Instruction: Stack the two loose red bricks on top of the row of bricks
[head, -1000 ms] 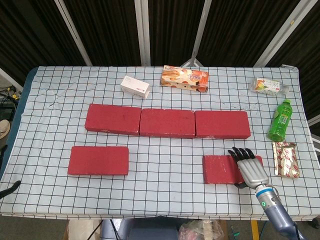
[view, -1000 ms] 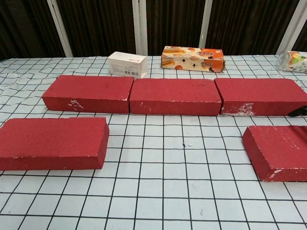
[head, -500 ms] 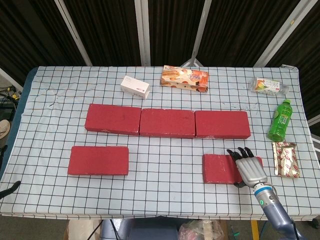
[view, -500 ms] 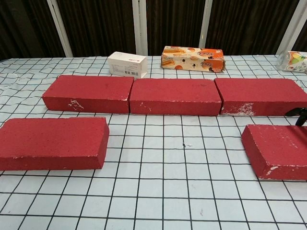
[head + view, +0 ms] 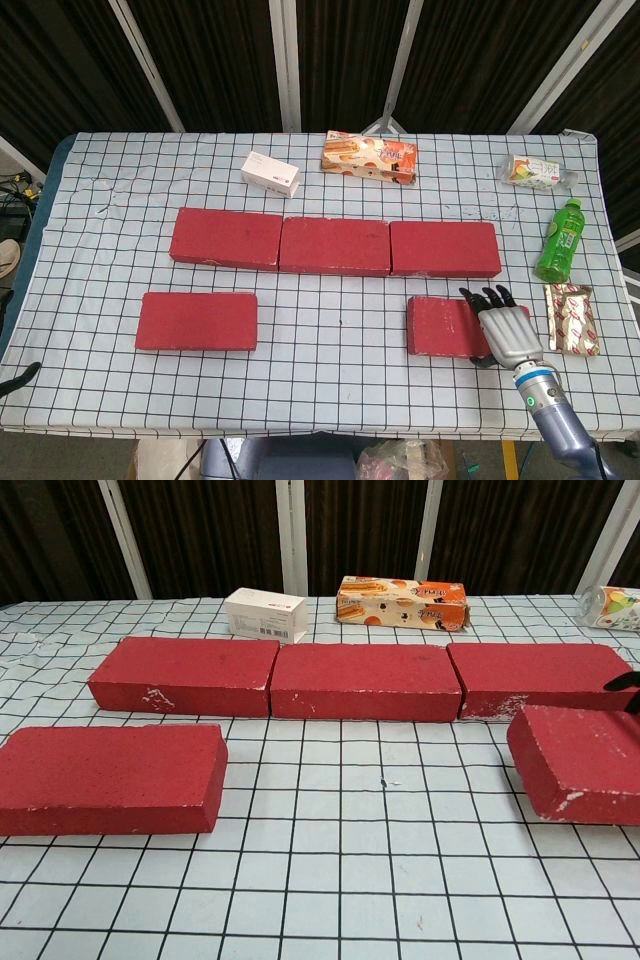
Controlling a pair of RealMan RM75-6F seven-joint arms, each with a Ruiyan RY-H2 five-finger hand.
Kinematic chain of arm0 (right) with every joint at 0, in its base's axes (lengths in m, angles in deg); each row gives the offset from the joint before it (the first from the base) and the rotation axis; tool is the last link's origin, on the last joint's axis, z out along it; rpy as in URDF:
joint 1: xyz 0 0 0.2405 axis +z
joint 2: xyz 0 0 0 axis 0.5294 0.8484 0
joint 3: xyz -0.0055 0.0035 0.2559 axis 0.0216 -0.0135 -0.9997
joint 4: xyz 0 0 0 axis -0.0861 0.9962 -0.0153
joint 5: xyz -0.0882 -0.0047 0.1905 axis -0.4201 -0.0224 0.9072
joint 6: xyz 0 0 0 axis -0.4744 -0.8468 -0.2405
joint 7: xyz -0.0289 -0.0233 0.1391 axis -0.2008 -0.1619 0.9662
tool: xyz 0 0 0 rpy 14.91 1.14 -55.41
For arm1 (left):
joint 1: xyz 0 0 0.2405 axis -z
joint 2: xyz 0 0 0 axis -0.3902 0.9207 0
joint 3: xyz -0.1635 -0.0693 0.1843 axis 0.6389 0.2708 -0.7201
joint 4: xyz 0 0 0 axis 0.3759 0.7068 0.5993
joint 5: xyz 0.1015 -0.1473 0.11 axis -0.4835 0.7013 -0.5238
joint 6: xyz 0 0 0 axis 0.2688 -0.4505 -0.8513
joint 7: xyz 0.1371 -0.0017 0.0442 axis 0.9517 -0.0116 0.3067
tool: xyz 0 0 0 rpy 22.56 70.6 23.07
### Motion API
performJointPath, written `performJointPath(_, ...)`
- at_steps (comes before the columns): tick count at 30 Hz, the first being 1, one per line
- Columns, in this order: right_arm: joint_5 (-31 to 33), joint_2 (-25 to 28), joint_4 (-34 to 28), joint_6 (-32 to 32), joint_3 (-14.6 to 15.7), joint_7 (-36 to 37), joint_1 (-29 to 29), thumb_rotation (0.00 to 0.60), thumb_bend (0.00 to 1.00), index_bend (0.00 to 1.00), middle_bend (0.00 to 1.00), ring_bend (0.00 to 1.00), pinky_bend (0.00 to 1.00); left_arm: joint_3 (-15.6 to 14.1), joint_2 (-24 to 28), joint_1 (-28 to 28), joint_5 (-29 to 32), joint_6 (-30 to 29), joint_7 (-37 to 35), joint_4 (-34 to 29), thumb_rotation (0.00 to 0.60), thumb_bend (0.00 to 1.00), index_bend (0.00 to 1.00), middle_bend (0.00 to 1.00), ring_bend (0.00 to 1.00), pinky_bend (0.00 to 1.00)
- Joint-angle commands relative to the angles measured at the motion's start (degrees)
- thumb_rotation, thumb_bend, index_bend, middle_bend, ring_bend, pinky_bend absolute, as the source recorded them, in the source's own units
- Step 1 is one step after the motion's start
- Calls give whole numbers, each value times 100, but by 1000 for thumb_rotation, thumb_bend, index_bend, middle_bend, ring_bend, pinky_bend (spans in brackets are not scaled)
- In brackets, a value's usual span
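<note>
Three red bricks form a row (image 5: 335,245) (image 5: 365,680) across the middle of the checked table. One loose red brick (image 5: 197,320) (image 5: 110,778) lies flat in front of the row's left end. The other loose red brick (image 5: 445,325) (image 5: 580,760) is at the front right, raised a little off the cloth and close to the row's right brick. My right hand (image 5: 508,332) grips its right end, fingers lying over the top. In the chest view only dark fingertips (image 5: 622,683) show at the right edge. Of my left hand only dark fingers show, at the left edge of the head view.
Behind the row stand a white box (image 5: 271,174) and an orange snack box (image 5: 369,159). A green bottle (image 5: 558,240) lies right of the row, a clear bottle (image 5: 538,172) lies at the back right, and a foil packet (image 5: 571,318) lies beside my right hand.
My right hand has raised the right loose brick and carried it toward the row; it now sits higher and closer to the row's right brick. The left loose brick has not moved.
</note>
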Motion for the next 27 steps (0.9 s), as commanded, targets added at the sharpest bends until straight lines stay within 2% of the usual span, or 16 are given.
performJointPath(1, 7, 196, -169, -66, -123, 84, 32, 600, 153, 37, 327, 100, 0, -1, -1, 4, 0, 7, 6, 1, 600, 0, 44, 0, 3, 184)
performJointPath(7, 268, 524, -497, 30, -484, -81, 366, 600, 153, 37, 328, 100, 0, 8, -14, 16, 26, 29, 39, 1, 600, 0, 44, 0, 3, 184)
performJointPath(11, 886, 607, -569, 423, -802, -362, 881, 600, 153, 37, 327, 100, 0, 20, -24, 26, 57, 46, 69, 2, 600, 0, 44, 0, 3, 184)
performJointPath(15, 1890, 524, -419, 914, -1070, -737, 1594, 600, 154, 37, 328, 100, 0, 43, -27, 42, 111, 75, 88, 5, 600, 0, 44, 0, 3, 184)
performJointPath(19, 2888, 317, -93, 1156, -1182, -1180, 2310, 600, 154, 37, 328, 100, 0, 74, -33, 63, 185, 112, 105, 15, 600, 0, 44, 0, 3, 184)
performJointPath(27, 4731, -299, 784, 1456, -1085, -1870, 3629, 600, 154, 37, 328, 100, 0, 166, -65, 104, 397, 172, 172, 29, 600, 0, 44, 0, 3, 184)
